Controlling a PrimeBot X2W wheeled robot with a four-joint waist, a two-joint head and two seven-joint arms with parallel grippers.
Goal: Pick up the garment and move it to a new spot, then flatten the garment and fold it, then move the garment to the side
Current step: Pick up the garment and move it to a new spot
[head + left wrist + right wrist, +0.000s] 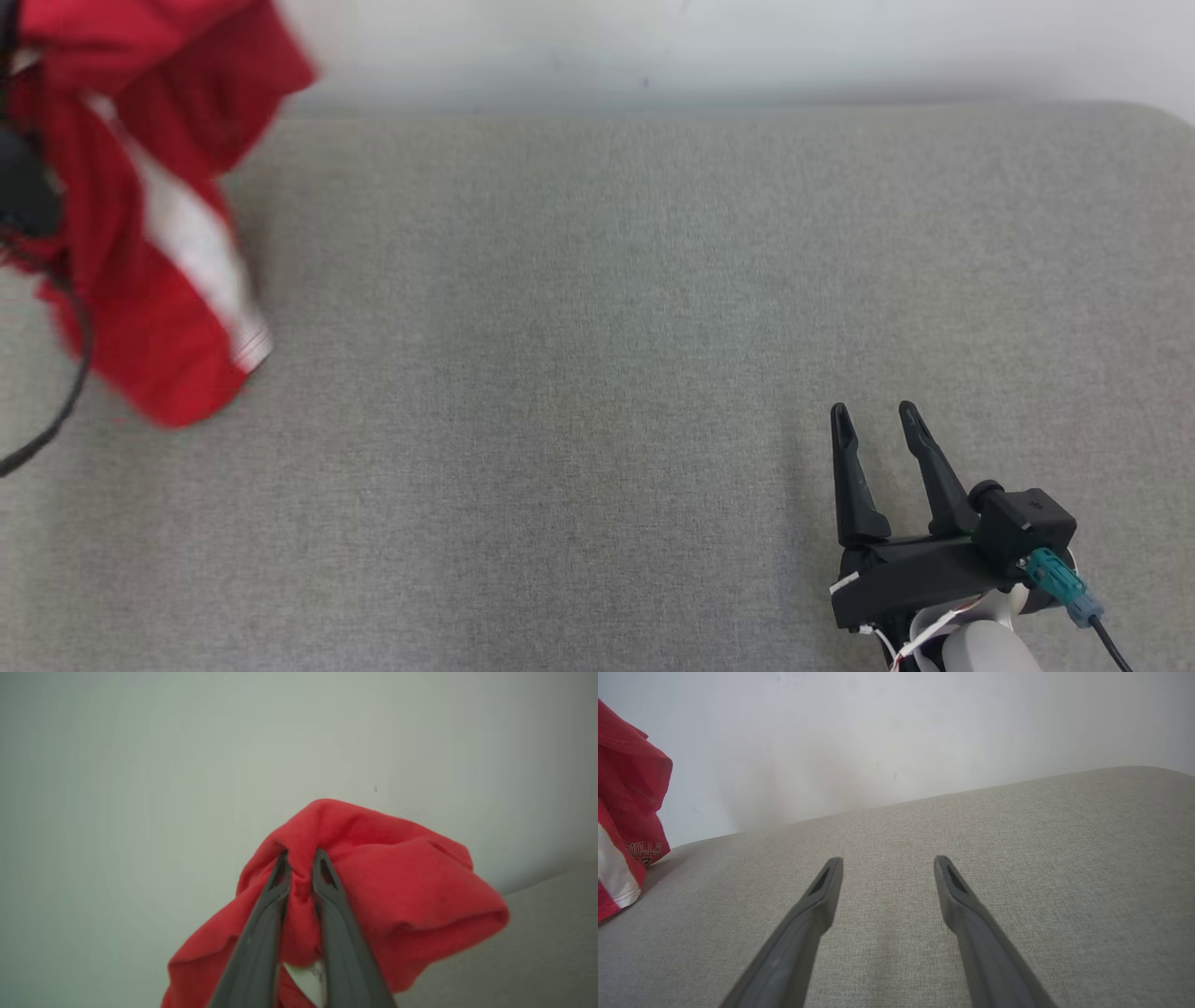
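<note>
Head view, grey cushion (597, 373), pale wall (747, 47) — left claw (301, 856) pinching garment (402, 886), right claw (874, 411) wide.

garment (159, 233) at surface's (597, 373) far left, right pincer (874, 411) near right

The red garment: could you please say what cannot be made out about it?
Head view: red garment blurred, cut off by the top and left edges.
Left wrist view: left gripper covers the pinched fold; bottom edge cuts the rest.
Right wrist view: left edge crops it; small lettering partly unreadable.
</note>
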